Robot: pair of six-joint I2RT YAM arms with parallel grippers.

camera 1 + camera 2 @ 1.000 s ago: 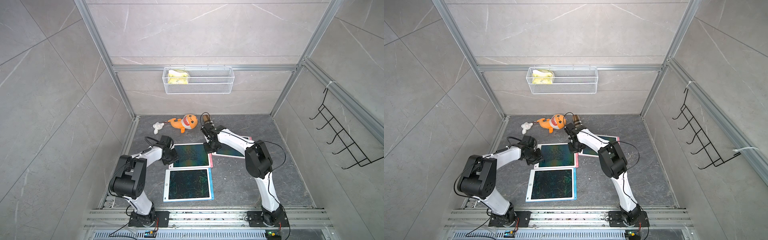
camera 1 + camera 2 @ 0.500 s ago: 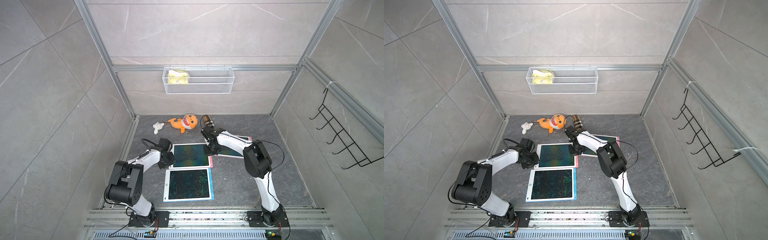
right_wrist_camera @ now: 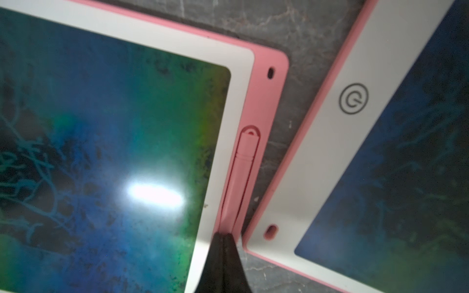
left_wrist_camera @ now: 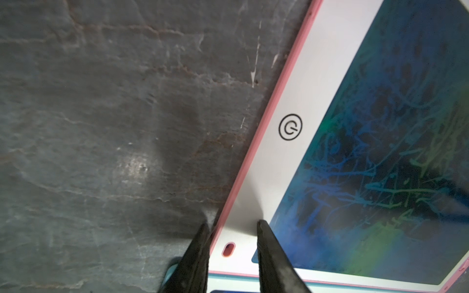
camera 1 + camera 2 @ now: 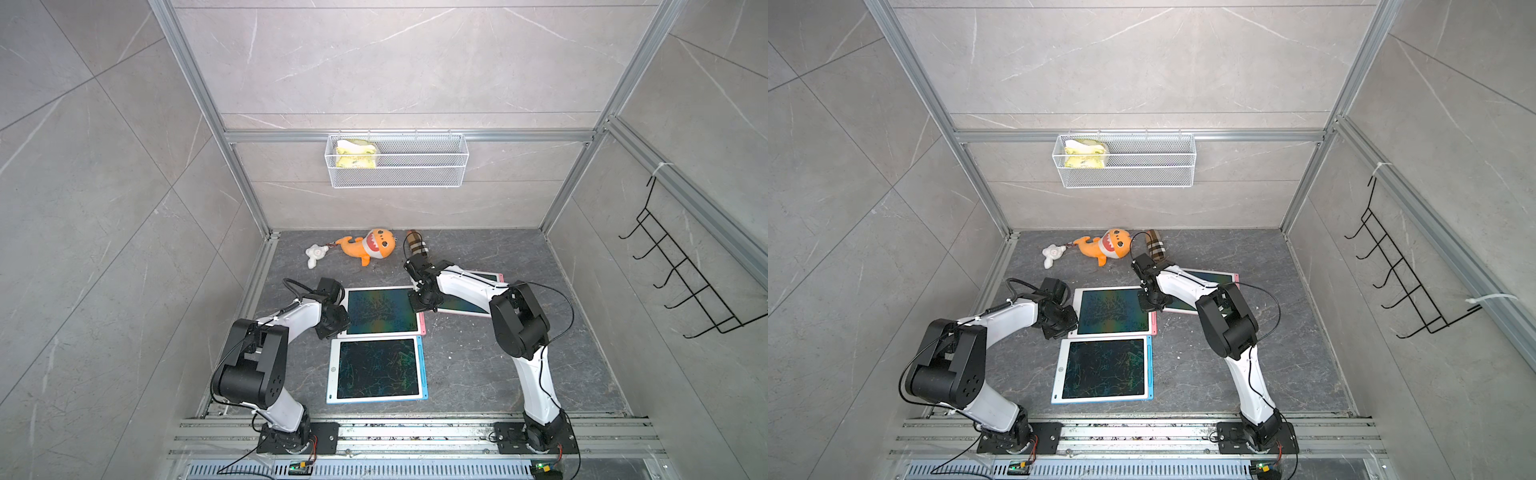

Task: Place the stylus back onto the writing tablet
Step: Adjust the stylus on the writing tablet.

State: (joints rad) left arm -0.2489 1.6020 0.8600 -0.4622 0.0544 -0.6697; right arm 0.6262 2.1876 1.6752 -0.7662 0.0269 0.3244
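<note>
- While the stylus (image 3: pixel 241 175) lies in the side groove of the pink tablet (image 3: pixel 269 101), the right gripper (image 3: pixel 223 237) sits on its near end, tips pressed together w/ nothing btwn them. It looks like pushing down, not pinching.
- Long axis: it runs along the tablet's side edge, straight away from those tips. The far capped end looks seated in the groove. The near end is hidden under the tips, so can't tell if it's fully in.
- Right arm is nearer by far. The left gripper (image 4: pixel 233 222) is across the screen at the opposite side, near a corner. Its jaws are part spread, one finger on the white frame, the other just off the edge over the floor (image 3: pixel 281 144). Prob. steadying; it holds nothing.
- Next move is prob. a short press down, then straight up.
- Room: tight sideways. A second pink tablet (image 3: pixel 330 152) lies just beside, w/ only a thin strip of floor btwn and its corner near the tips. A blue tablet (image 5: pixel 378 370) lies just beside another edge. Above is free.
</note>
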